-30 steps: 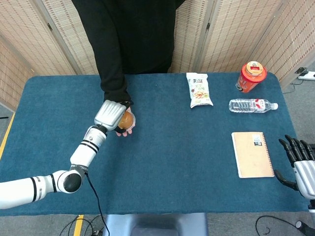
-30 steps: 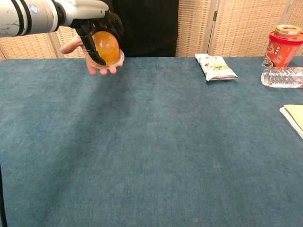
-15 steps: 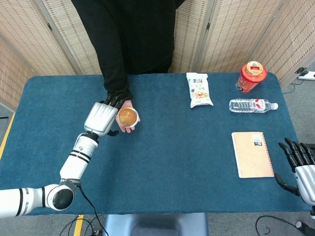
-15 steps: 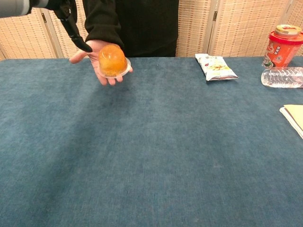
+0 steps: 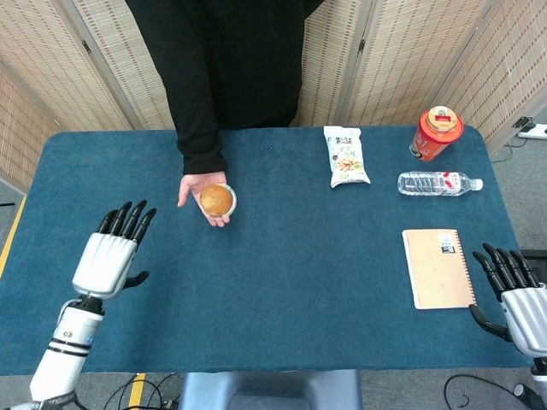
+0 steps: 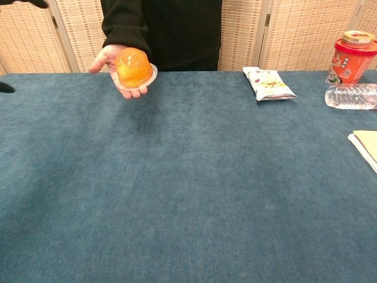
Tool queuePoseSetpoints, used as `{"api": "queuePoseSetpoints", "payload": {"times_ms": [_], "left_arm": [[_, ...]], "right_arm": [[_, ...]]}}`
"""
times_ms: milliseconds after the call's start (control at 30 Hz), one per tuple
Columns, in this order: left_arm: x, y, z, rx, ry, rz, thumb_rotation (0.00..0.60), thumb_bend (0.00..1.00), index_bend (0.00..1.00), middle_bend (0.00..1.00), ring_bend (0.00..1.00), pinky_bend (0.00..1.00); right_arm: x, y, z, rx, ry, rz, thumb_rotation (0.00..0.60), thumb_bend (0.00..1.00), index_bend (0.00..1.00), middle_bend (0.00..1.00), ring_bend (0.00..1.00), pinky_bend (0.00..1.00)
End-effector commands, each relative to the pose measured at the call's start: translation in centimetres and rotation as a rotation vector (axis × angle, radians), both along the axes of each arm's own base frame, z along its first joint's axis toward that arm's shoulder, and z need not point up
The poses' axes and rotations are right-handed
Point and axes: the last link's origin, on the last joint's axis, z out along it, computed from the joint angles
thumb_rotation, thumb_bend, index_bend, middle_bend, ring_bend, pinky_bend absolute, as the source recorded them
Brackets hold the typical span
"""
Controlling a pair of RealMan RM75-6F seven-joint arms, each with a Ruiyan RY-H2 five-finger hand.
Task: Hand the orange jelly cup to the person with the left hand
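Note:
The orange jelly cup point(image 5: 216, 200) point(image 6: 134, 67) lies upside down on the person's open palm point(image 5: 202, 196) point(image 6: 112, 57), above the far left part of the blue table. My left hand point(image 5: 113, 254) is open with fingers spread, well to the left of the cup and nearer to me, holding nothing. In the chest view only dark fingertips point(image 6: 5, 87) of it show at the left edge. My right hand point(image 5: 513, 290) hovers open by the table's near right corner.
A tan notebook point(image 5: 438, 267) lies on the blue table point(image 5: 291, 282) near my right hand. Further back right are a water bottle on its side point(image 5: 438, 182), a red lidded cup point(image 5: 438, 132) and a snack packet point(image 5: 346, 156). The person in black point(image 5: 231, 68) stands behind the table.
My left hand let go of the jelly cup, leaving it on the person's palm, and drew back left and toward me with fingers spread. The person raised the cup slightly.

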Motion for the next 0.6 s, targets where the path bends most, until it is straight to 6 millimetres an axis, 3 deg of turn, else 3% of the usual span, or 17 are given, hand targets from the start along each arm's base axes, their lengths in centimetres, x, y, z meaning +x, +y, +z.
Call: {"api": "queuePoseSetpoints", "payload": {"times_ms": [33,167,300,600], "left_arm": [[-8.6,-7.0,1.1,0.099,-0.065,0.044,0.600,0.14,0.04,0.04,0.00,0.15],[-13.2,-9.4,1.3,0.178,-0.161,0.095,0.600,0.14,0.04,0.03,0.00,0.15],[-15.4,-10.2,1.3,0.186,-0.216,0.109,0.600,0.14,0.03,0.02,0.00,0.15],[-16.2,-10.3,1.6,0.154,-0.235,0.132,0.600,0.14,0.01,0.00,0.00,0.15]], "right_arm": [[0.1,-0.2,-0.6,0.004,0.020,-0.006,0.600,0.25,0.00,0.00,0.00,0.00],[0.2,-0.6,-1.3,-0.007,0.049,-0.023,0.600,0.25,0.00,0.00,0.00,0.00],[0.3,-0.9,-1.7,-0.029,0.069,-0.034,0.600,0.25,0.00,0.00,0.00,0.00],[0.5,-0.9,-2.3,-0.038,0.090,-0.033,0.600,0.25,0.00,0.00,0.00,0.00]]}}
